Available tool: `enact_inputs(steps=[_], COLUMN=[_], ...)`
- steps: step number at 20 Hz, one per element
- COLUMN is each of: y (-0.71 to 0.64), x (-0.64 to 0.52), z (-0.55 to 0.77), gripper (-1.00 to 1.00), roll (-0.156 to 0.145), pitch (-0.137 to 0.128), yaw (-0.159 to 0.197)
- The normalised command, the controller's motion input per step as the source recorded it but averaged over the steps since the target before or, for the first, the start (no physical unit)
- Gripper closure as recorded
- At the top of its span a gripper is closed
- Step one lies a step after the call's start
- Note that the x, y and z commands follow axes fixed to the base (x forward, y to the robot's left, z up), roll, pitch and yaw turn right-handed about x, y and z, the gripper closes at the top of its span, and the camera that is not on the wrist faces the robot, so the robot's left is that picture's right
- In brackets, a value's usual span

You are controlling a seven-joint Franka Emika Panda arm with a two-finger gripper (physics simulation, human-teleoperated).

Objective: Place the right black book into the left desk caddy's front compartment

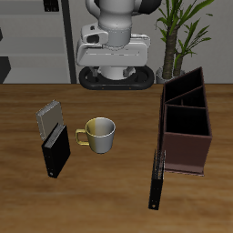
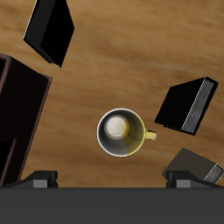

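Below my end effector, whose fingers stand spread and hold nothing, sits the mug. Beside it on the worktop stands the right black book, just in front of the grey book. I judge it rigid, light, and smooth-covered, so I would pinch across its thin covers near the top edge. Across the mug waits the left desk caddy.

Arm above the base cropped by the exterior view's upper edge; gripper shown as a white hand with two dark fingers, spread wide open. Left desk caddy, grey book and long black slab each cut by the wrist frame. Caddy floor lost in shadow.
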Motion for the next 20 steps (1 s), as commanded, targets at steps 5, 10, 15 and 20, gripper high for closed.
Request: enact_inputs(steps=[5, 10, 15, 20], y=[-0.24, -0.38, -0.46, -0.53], x=[0.21, 0.25, 0.18, 0.17], z=[0.07, -0.02, -0.03, -0.12], gripper=[-1.00, -1.00, -1.00, -1.00], roll=[-0.005, 0.029, -0.025, -0.015], pitch=[-0.001, 0.003, -0.032, 0.005], yaw=[0.002, 0.026, -0.010, -0.041])
